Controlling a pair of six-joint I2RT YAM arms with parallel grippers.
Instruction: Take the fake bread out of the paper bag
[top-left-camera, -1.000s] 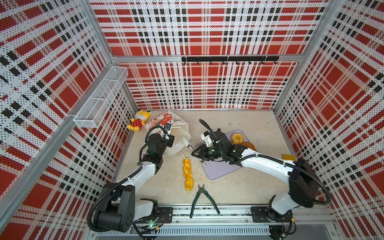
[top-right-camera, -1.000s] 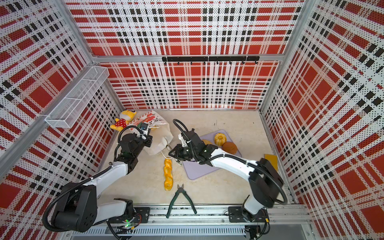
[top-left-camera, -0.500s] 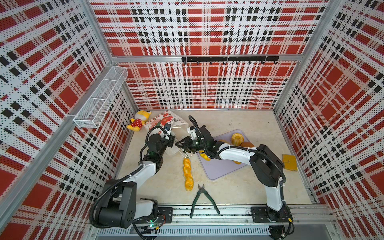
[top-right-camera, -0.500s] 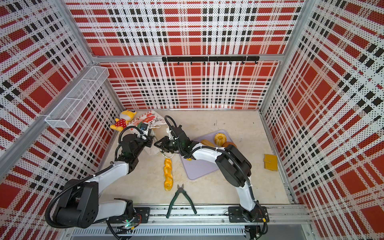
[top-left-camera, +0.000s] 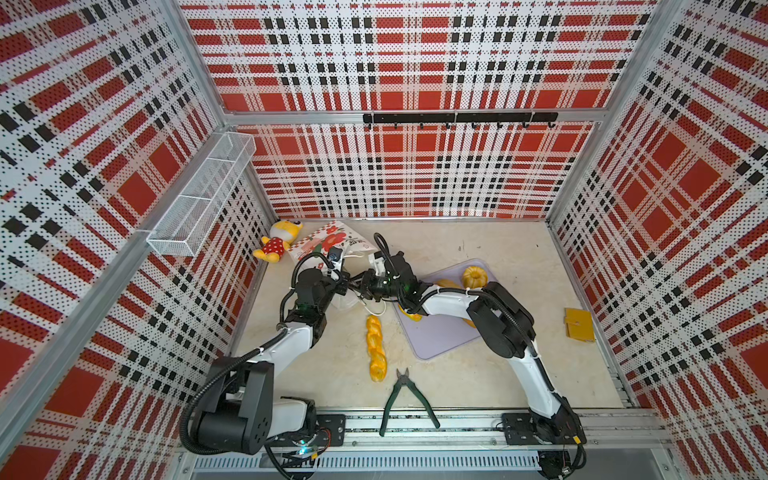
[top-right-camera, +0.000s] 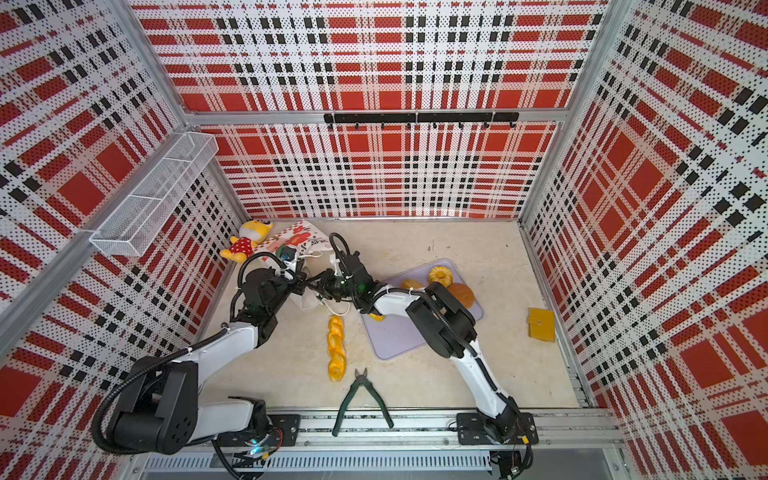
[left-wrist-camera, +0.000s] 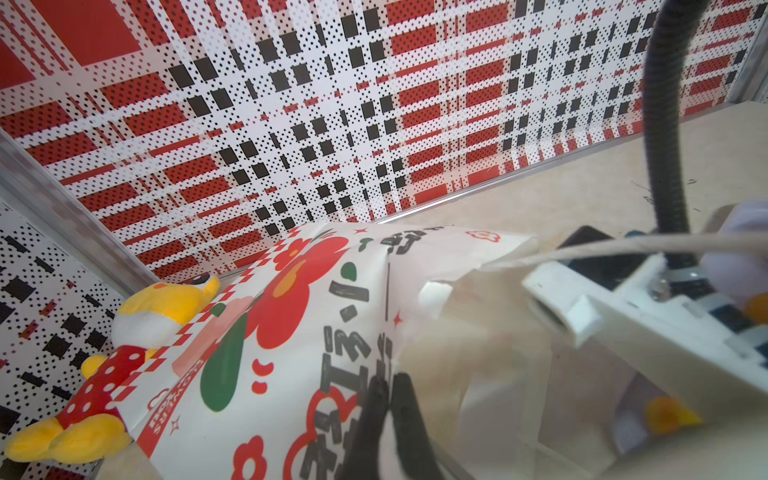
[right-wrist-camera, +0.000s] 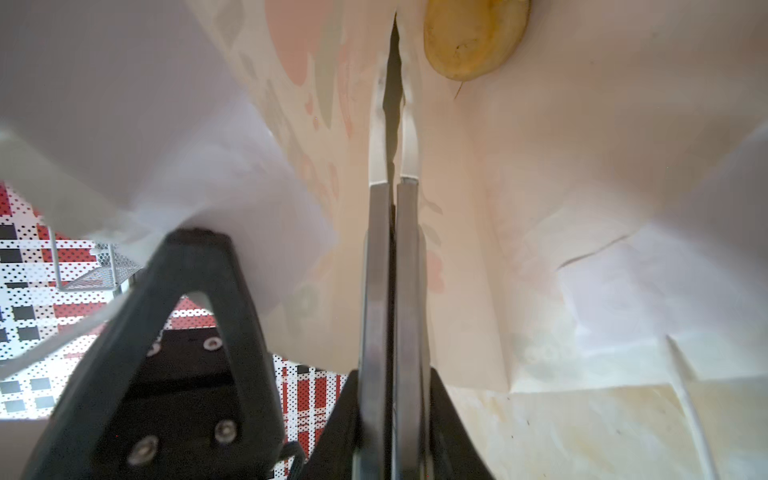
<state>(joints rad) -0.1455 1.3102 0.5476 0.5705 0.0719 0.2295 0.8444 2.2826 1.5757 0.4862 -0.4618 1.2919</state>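
Note:
The white paper bag (top-left-camera: 328, 241) (top-right-camera: 297, 239) with red flowers lies on its side at the back left. My left gripper (top-left-camera: 344, 283) (left-wrist-camera: 386, 395) is shut on the rim of its mouth. Into that mouth reaches my right gripper (top-left-camera: 355, 287) (right-wrist-camera: 393, 83), holding long metal tongs with nothing between their tips. A round yellow fake bread (right-wrist-camera: 473, 37) lies deeper in the bag, just beyond the tips. Outside the bag, a twisted braid (top-left-camera: 375, 340) lies on the floor. A fluted cake (top-left-camera: 475, 276) and a brown bun (top-right-camera: 460, 294) sit on the lilac tray (top-left-camera: 440, 336).
A yellow plush doll (top-left-camera: 278, 245) lies against the left wall behind the bag. Green pliers (top-left-camera: 405, 399) lie near the front rail and a yellow square item (top-left-camera: 579, 325) near the right wall. A wire basket (top-left-camera: 203, 195) hangs on the left wall.
My right gripper has swung left from over the tray into the bag's mouth, its fingers drawing slightly closer together. The left gripper has kept its hold on the rim.

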